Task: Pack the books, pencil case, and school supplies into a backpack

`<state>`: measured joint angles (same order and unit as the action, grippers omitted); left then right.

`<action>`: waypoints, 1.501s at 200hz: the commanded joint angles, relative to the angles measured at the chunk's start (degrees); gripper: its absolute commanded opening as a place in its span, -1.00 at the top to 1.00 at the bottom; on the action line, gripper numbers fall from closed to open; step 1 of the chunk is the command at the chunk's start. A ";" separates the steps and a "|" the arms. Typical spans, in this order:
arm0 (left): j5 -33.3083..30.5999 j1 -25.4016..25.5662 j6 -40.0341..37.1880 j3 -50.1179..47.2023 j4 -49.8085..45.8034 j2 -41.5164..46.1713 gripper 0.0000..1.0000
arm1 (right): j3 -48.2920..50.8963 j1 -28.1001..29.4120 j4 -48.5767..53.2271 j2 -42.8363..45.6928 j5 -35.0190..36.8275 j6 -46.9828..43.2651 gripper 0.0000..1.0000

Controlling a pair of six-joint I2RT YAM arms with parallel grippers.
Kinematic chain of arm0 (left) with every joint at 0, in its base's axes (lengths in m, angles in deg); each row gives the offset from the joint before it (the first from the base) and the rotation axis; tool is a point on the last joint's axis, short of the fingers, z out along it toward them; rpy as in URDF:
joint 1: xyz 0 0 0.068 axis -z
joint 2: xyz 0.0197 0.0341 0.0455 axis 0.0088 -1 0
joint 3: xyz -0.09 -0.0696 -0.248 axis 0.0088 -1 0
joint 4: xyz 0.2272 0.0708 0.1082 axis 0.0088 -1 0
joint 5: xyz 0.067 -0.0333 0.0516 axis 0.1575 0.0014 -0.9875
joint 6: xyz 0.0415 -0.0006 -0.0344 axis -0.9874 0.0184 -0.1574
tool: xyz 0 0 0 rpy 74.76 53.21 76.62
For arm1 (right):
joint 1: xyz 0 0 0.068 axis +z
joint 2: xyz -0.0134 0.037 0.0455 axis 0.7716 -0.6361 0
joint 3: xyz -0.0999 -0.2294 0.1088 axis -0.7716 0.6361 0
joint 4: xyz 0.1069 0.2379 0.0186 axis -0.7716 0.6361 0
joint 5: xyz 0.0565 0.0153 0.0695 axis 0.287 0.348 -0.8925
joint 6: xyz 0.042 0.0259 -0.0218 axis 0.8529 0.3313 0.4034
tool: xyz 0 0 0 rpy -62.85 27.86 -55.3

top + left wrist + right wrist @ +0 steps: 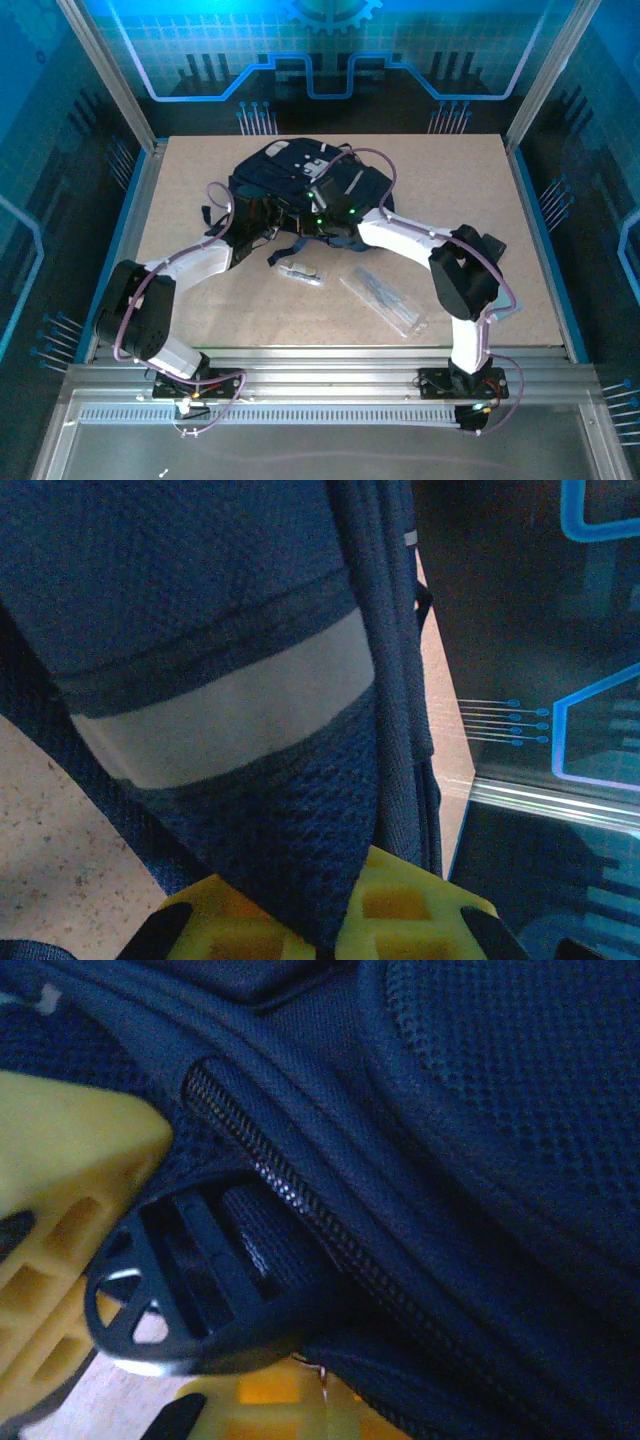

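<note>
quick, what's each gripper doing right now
left gripper: closed, pinching the backpack fabric
right gripper: closed on the backpack near its zipper

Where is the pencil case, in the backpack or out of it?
Out. The pencil case lies flat on the table, in front of the backpack and apart from it.

Left arm (190,262) and right arm (405,238) forward, converging; left fingers (400,910), right fingers (70,1160) closed.
</note>
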<state>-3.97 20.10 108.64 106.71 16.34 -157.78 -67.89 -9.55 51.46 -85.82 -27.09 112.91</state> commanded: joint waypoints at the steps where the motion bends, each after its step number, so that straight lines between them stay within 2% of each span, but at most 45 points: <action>1: 2.58 -2.40 -2.85 2.67 3.90 -0.48 1.00 | 2.33 -5.67 5.89 0.14 -8.62 -0.18 1.00; 63: 4.06 -4.02 -2.67 2.76 6.62 -3.25 1.00 | 7.77 -7.10 15.51 4.59 -8.15 -4.79 1.00; 118: 8.17 -8.63 -6.50 5.27 4.93 -5.49 1.00 | 7.27 -7.79 29.38 8.27 4.07 -16.77 1.00; 173: 14.86 -13.10 -13.70 13.51 1.32 -12.27 1.00 | 5.98 -8.25 35.89 10.40 13.67 -25.75 1.00; 187: 16.92 -13.79 -15.02 16.53 1.35 -15.53 1.00 | 5.46 -8.31 35.15 10.14 12.30 -26.47 1.00; 209: 21.81 -14.23 -16.44 22.65 0.22 -21.20 1.00 | 3.06 -7.28 31.90 8.84 4.96 -25.66 1.00; 217: 23.61 -14.23 -16.19 24.23 -0.02 -22.67 0.74 | 1.91 -6.63 30.22 8.16 2.04 -25.08 1.00; 222: 24.27 -14.19 -15.83 24.72 -0.18 -23.11 0.45 | 1.12 -6.23 29.04 7.66 0.28 -24.57 1.00; 226: 24.57 -14.19 -15.63 24.72 -0.26 -23.15 0.11 | 0.50 -5.88 28.11 7.28 -1.06 -24.10 1.00; 230: 24.71 -14.15 -15.35 24.70 -0.68 -23.03 -0.14 | -0.25 -5.61 27.13 6.75 -2.28 -23.53 1.00; 240: 24.68 -14.15 -15.49 24.27 -2.26 -22.07 -0.58 | -2.09 -4.98 24.91 5.50 -5.37 -22.12 1.00; 246: 24.59 -14.19 -16.10 23.83 -3.67 -21.01 -0.74 | -3.20 -4.72 23.65 4.67 -7.00 -21.23 1.00; 275: 24.33 -14.15 -19.25 18.57 -9.05 -13.72 -0.81 | -8.71 -4.21 18.56 0.45 -12.64 -17.78 1.00; 300: 23.42 -13.72 -17.26 9.37 -8.47 -6.24 -0.82 | -13.86 -3.83 16.39 -2.78 -16.33 -15.92 1.00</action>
<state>18.41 5.59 91.94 122.47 9.63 -172.40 -75.48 -14.38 74.54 -86.36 -35.87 93.88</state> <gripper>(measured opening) 0.907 0.047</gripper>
